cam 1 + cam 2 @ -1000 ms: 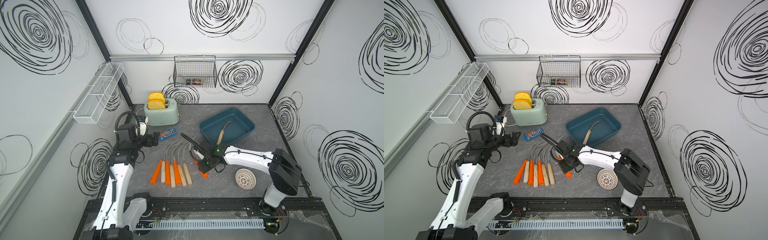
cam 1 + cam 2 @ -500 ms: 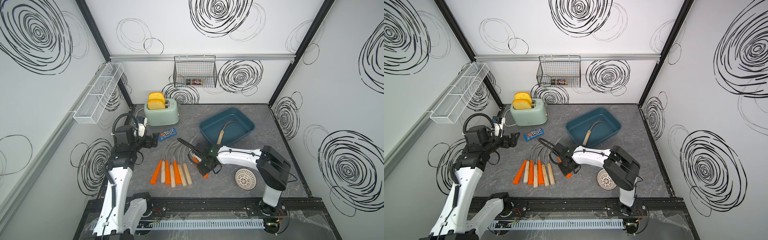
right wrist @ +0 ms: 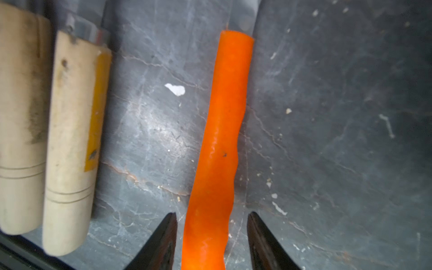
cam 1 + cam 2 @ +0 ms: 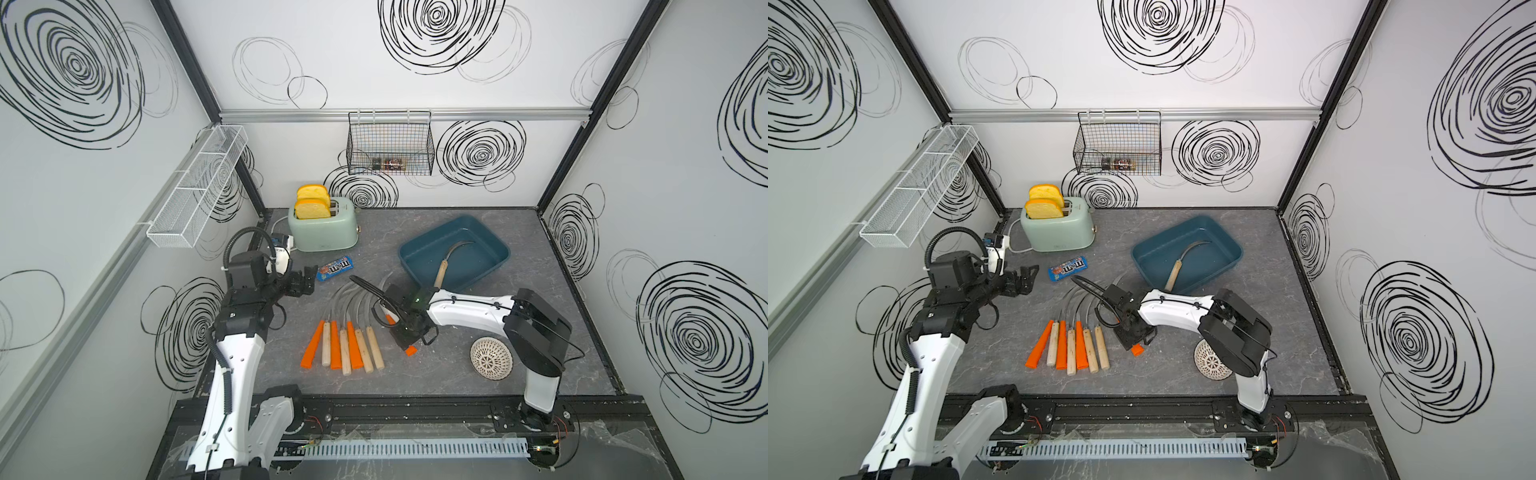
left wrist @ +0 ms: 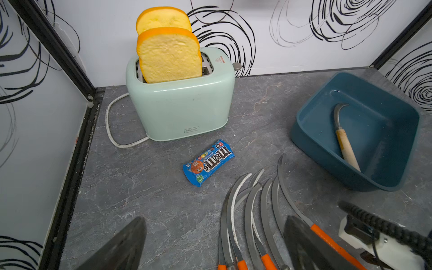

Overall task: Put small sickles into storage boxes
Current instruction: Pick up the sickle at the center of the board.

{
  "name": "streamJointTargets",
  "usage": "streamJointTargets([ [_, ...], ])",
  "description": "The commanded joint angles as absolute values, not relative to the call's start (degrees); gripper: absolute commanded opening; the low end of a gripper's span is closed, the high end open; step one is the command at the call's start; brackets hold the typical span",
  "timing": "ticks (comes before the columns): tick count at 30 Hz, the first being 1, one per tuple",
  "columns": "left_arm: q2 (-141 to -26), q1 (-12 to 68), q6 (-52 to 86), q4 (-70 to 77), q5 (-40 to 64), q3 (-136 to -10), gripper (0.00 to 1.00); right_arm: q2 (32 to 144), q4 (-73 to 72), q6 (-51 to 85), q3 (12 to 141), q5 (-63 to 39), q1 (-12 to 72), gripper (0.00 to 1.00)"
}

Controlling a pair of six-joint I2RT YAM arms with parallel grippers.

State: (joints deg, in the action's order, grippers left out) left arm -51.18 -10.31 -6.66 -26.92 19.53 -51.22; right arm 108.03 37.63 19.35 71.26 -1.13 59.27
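Overhead, in both top views, a shallow dark teal-blue plastic tray [image 4: 415,266] sits toward the back right of the grey stone-patterned bench [image 4: 457,382]. One small sickle with a pale wooden handle [image 4: 440,274] lies inside it, handle toward the near wall and curved grey blade on the tray floor. Seven more small sickles [image 4: 345,345] lie side by side near the front middle of the bench — orange and pale wooden handles toward the front, thin blades fanned toward the back. Just to their right the right hand [image 4: 405,338] points down over a ninth sickle, whose orange handle [image 4: 410,351] pokes out beneath it. The left hand [image 4: 302,283] hangs above the bench on the left, near a blue candy packet [image 4: 334,268], holding nothing. In the left wrist view its two dark fingers [image 5: 121,245] stand wide apart over the bench and the grey blade tips [image 5: 252,205]. Beyond them are a mint-green toaster with two bread slices [image 5: 182,105] and the tray [image 5: 313,147] with its sickle [image 5: 346,147]. In the right wrist view the right hand's fingers [image 3: 163,238] are apart, one on each side of the orange handle [image 3: 224,117], a sliver of bench showing on both sides — not clamped on it. Two pale wooden handles [image 3: 70,140] lie beside it.
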Motion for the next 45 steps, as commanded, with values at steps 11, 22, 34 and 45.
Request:
streamJointTargets([
  [11,-50.8,-11.0,-8.1,-25.5,21.3,-50.8,0.96,110.3,39.6,17.9,73.8,-0.7,59.7,0.51],
  [22,-50.6,-11.0,-7.9,-25.5,21.4,-50.4,0.96,110.7,40.2,18.0,73.3,-0.3,60.1,0.49],
  [34,-50.3,-11.1,-7.7,-25.7,21.9,-50.3,0.96,111.1,40.4,19.0,72.7,1.2,60.7,0.48],
  [45,-50.0,-11.2,-8.1,-26.5,22.1,-50.1,0.96,111.1,40.6,19.9,72.3,4.8,60.8,0.48],
])
